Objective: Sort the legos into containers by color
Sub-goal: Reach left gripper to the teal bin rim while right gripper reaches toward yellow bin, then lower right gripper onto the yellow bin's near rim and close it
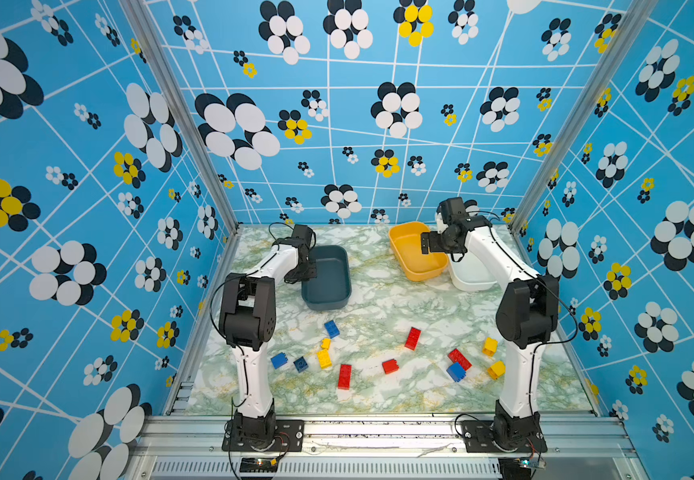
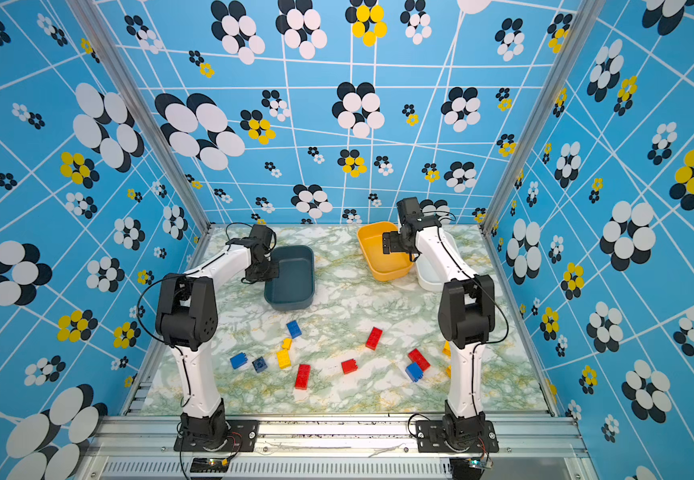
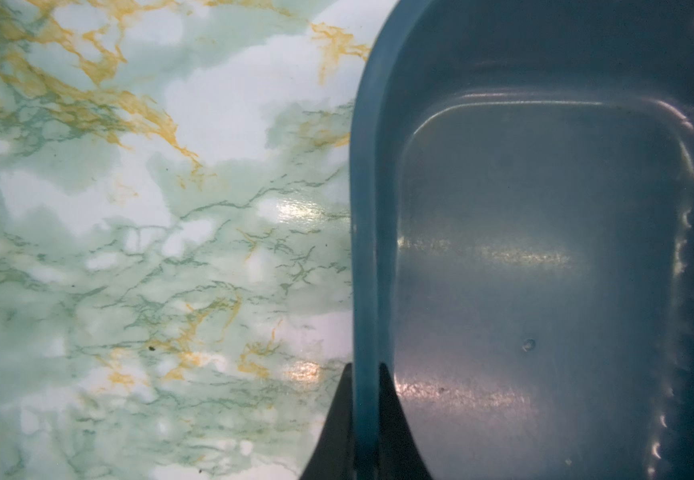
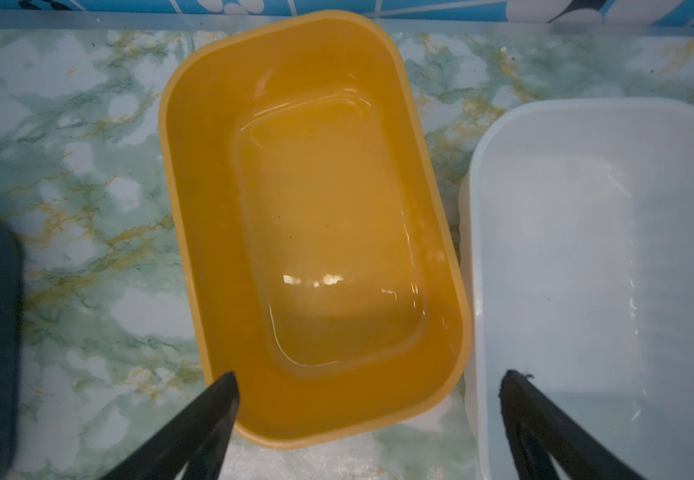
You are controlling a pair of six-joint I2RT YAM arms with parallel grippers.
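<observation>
Twelve chunky studded legos (image 1: 390, 366) lie scattered over the near half of the green-marbled surface (image 1: 378, 307). There are four red bricks (image 1: 412, 338), four yellow bricks (image 1: 324, 358) and four blue bricks (image 1: 331, 328), one of the blue darker than the rest. Some are square, some oblong.

Three shallow rounded-rectangular tubs stand farther back. The dark teal tub (image 1: 326, 303) is on the left. On the right, the orange-yellow tub (image 1: 403, 249) and the white tub (image 1: 474, 282) sit just beside each other.

The left pincer (image 3: 365, 368) is clamped on the teal tub's side wall, one finger inside and one outside. The right pincer (image 4: 370, 376) hangs spread wide above the yellow and white tubs, gripping nothing.
</observation>
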